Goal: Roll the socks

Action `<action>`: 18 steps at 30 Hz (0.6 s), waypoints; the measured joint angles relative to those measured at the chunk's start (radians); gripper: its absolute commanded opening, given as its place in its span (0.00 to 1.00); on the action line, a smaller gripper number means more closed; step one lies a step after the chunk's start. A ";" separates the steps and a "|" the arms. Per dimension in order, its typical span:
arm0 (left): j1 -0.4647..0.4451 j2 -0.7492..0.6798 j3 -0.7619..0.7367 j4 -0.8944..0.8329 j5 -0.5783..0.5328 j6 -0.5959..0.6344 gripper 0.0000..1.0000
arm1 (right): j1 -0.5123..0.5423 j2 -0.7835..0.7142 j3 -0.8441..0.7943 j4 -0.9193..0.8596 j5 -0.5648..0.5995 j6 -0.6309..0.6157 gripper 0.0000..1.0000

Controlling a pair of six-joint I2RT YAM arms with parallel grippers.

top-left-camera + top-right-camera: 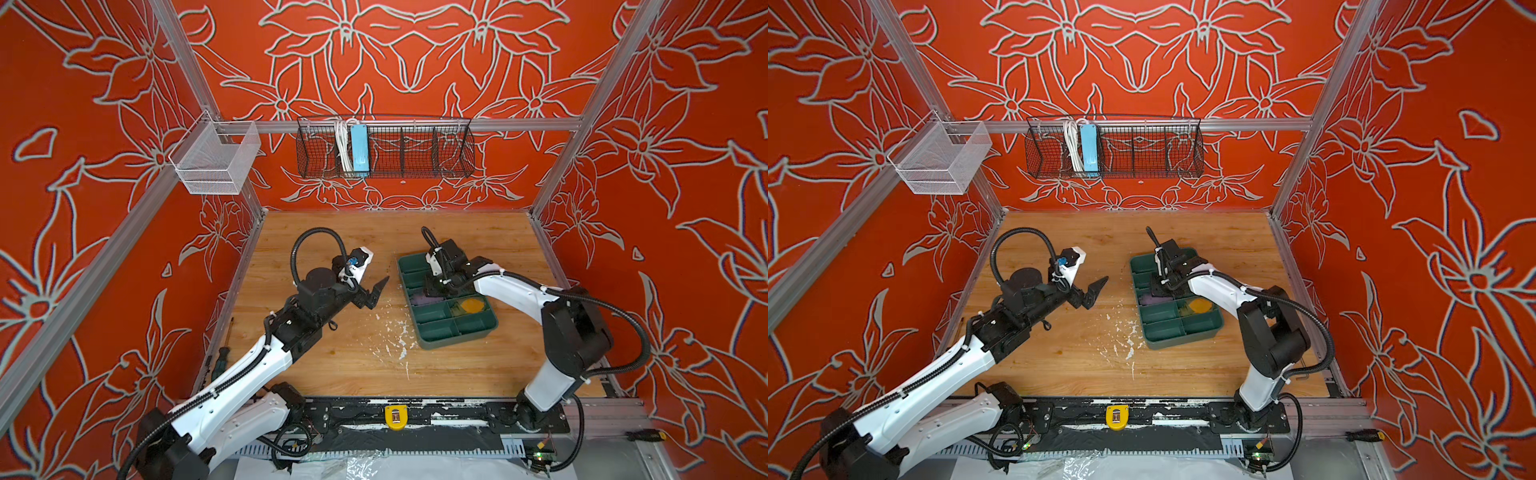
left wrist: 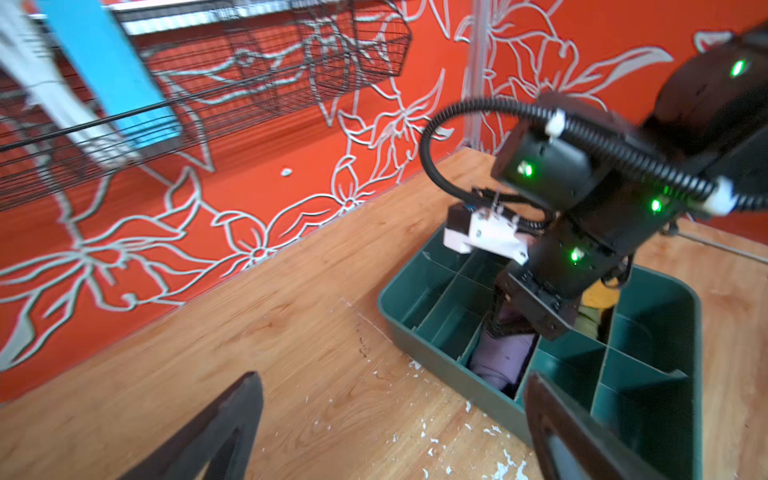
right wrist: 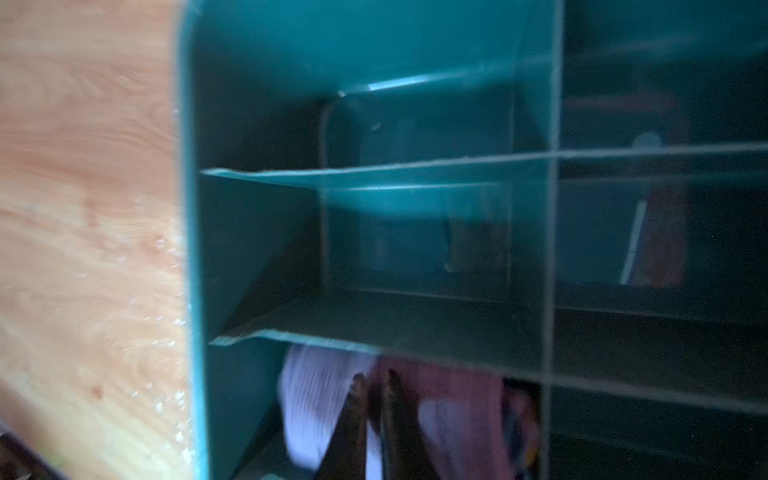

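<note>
We find the right gripper (image 3: 374, 379) down inside the green tray (image 1: 453, 341), right of centre in both top views. Its jaws are together on a pinch of the purple sock (image 3: 320, 399), which sits in a left-column compartment. The olive-green sock (image 1: 473, 306) lies in the compartment just beside it. The left gripper (image 1: 376, 293) hangs spread wide over the table (image 1: 332, 365) at mid-frame, holding nothing. We judge that the lift should go straight up and slowly, clear of the dividers (image 3: 374, 172). We watch that the tray does not ride up with the fabric.
</note>
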State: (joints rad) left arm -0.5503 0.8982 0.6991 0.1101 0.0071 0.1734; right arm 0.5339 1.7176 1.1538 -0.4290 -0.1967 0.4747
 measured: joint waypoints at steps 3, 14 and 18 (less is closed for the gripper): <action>0.005 -0.036 -0.037 0.035 -0.038 -0.046 0.97 | 0.009 0.025 -0.022 0.048 0.007 0.012 0.10; 0.039 0.092 0.115 -0.061 -0.034 -0.373 0.98 | 0.040 0.025 0.097 -0.043 0.069 -0.032 0.37; 0.016 0.219 0.222 -0.135 0.016 -0.462 1.00 | 0.039 -0.150 0.165 -0.078 0.153 -0.091 0.61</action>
State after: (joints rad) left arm -0.5343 1.1168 0.9211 -0.0254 0.0227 -0.2882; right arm 0.5728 1.5677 1.3186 -0.5068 -0.0433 0.3840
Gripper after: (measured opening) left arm 0.985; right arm 0.533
